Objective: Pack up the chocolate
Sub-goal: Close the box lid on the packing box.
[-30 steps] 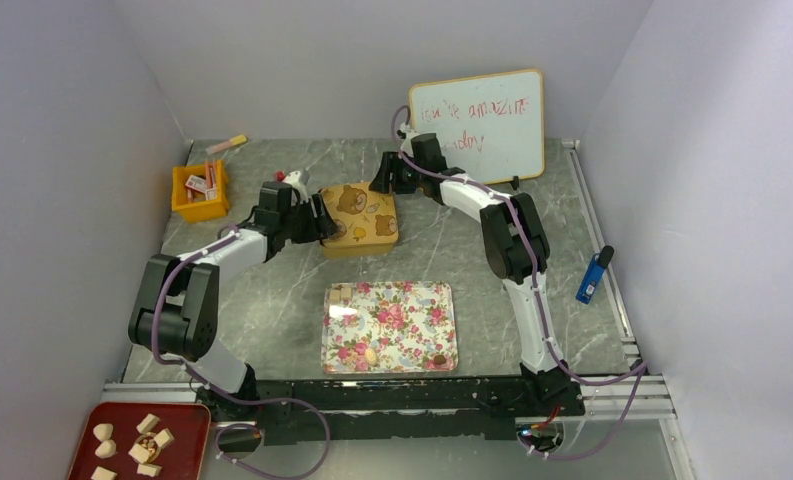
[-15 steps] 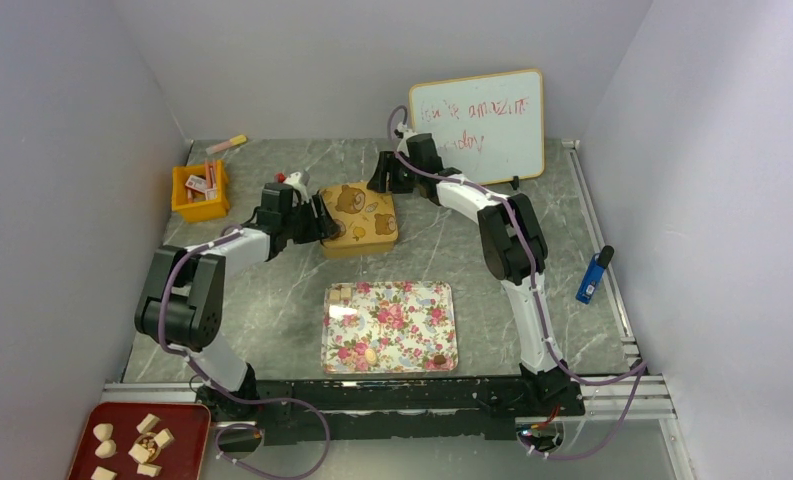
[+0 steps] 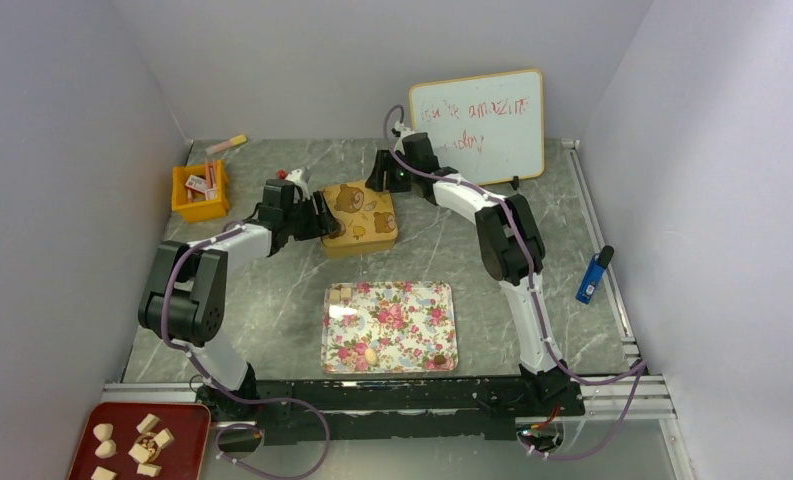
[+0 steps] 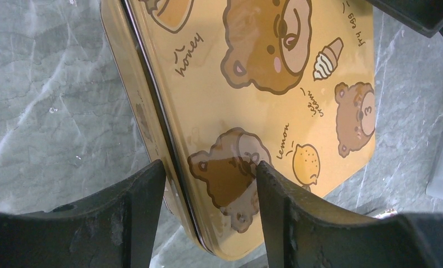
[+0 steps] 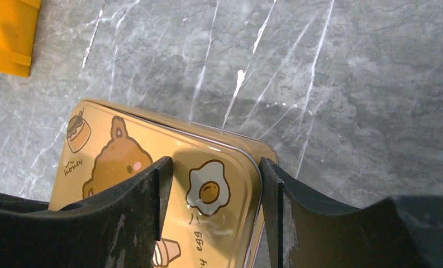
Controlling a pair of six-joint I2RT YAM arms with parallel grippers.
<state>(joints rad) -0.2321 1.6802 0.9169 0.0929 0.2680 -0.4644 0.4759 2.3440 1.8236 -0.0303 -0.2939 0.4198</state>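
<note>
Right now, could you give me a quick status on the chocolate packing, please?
Left gripper, right gripper open, straddling bear tin corners. Chocolate on floral tray. Closed lid in the way.

Open tabletop [image 3: 272, 300] between tin [image 3: 362, 225] and floral tray [image 3: 402, 320]; yellow bin [image 3: 198, 211] (far left) and whiteboard [image 3: 477, 125] hem the back.

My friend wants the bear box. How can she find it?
Start at the whiteboard leaning on the back wall; just in front and left of it lies a flat yellow tin. It alone has brown cartoon bears on its lid, unlike the plain orange bin and the flowery tray.
</note>
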